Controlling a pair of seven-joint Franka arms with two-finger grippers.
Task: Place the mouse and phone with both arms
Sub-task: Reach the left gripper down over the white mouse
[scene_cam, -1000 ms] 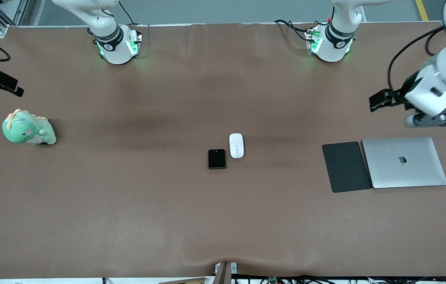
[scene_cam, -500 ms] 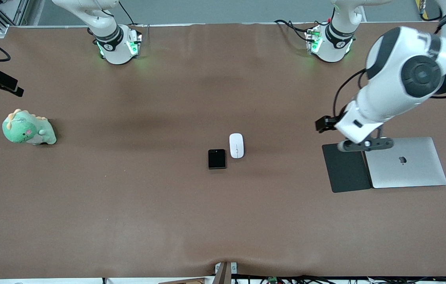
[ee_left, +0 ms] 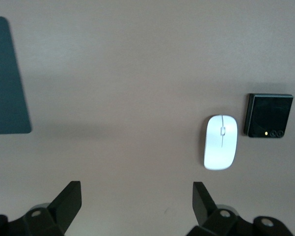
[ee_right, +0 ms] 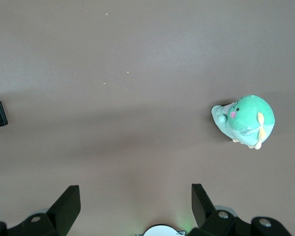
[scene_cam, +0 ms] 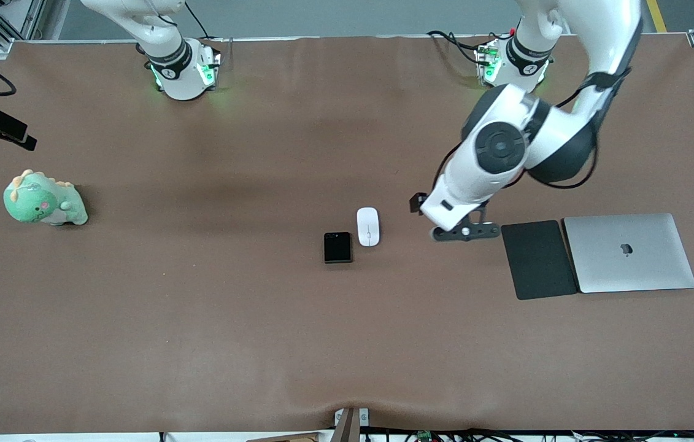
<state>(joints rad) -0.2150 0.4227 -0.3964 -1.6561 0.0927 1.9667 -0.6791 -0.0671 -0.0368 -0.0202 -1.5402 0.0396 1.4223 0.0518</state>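
**A:** Where do things lie?

**B:** The mouse [scene_cam: 368,226] sits mid-table, with the phone [scene_cam: 338,247] just beside it, slightly nearer the front camera and toward the right arm's end. The left gripper [scene_cam: 465,231] hangs over bare table between the mouse and the dark mat [scene_cam: 538,259], fingers [ee_left: 68,200] spread wide.

**A:** How should it approach?

**B:** I'd centre it over the mouse, straddle its narrow sides, and avoid nudging the phone.

**A:** And the right gripper [ee_right: 135,206]?

**B:** It waits, fingers apart, high over the table near the plush dinosaur [ee_right: 245,121].

**A:** Any change?

**B:** A second ago the left gripper was above the laptop [scene_cam: 629,252]; it has swept toward the mouse.
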